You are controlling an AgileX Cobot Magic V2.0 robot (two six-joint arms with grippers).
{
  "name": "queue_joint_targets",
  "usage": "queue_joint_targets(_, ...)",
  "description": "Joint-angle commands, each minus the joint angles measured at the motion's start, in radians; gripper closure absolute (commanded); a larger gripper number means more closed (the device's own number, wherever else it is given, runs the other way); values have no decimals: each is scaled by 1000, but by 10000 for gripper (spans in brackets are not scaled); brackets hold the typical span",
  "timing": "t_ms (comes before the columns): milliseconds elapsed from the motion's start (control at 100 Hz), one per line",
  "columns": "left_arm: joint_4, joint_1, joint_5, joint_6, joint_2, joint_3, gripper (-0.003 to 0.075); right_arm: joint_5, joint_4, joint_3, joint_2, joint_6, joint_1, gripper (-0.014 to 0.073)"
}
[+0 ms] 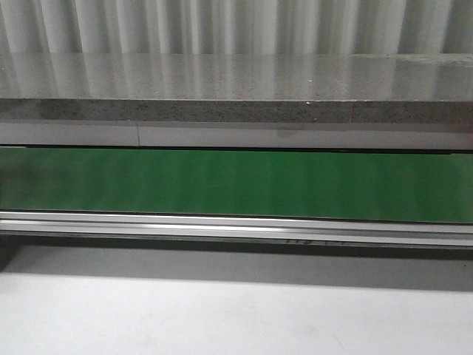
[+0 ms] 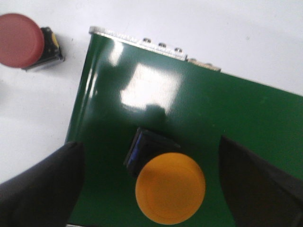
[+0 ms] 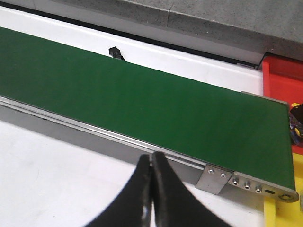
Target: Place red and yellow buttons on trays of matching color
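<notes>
A yellow button [image 2: 170, 187] with a black base lies on the green conveyor belt [image 2: 227, 113] near its end. My left gripper [image 2: 156, 184] hovers over it, open, one black finger [image 2: 42, 189] on each side and apart from the cap. A red button [image 2: 19, 40] lies on the white table beside the belt's end. My right gripper [image 3: 152, 163] is shut on nothing, above the white table just before the belt's metal rail. A red tray [image 3: 283, 75] and a yellow tray [image 3: 284, 215] show past the belt's far end. No gripper appears in the front view.
The front view shows the green belt [image 1: 236, 185], its aluminium rail [image 1: 236, 225], the white table [image 1: 222, 318], a grey stone ledge [image 1: 236, 89] and a pale ribbed panel behind it. A small black part [image 3: 115, 52] sits behind the belt. Something dark and yellow [image 3: 296, 120] lies at the trays' edge.
</notes>
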Motion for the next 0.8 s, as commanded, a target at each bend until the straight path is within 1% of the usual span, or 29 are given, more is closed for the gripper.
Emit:
queue_joint_targets(0, -22, -5, -57, 0, -71, -43, 158, -69, 6, -25, 9, -7, 0, 659)
queue_joint_targets(60, -2, 6, -55, 0, -79, -62, 158, -69, 6, -25, 9, -7, 0, 659)
queue_joint_targets(160, 36, 42, -13, 0, -82, -86, 158, -69, 6, -25, 9, -7, 0, 659)
queue_joint_targets(340, 47, 151, 79, -4, -68, -89, 158, -69, 6, -25, 9, -7, 0, 659)
queue_joint_targets(430, 59, 203, 97, -4, -53, -83, 158, -69, 6, -25, 9, -7, 0, 659)
queue_joint_targets(550, 63, 255, 99, -10, -20, -60, 158, -69, 6, -25, 9, -7, 0, 659)
queue_joint_targets(790, 85, 304, 74, -10, 92, -31, 158, -69, 6, -25, 9, -7, 0, 659)
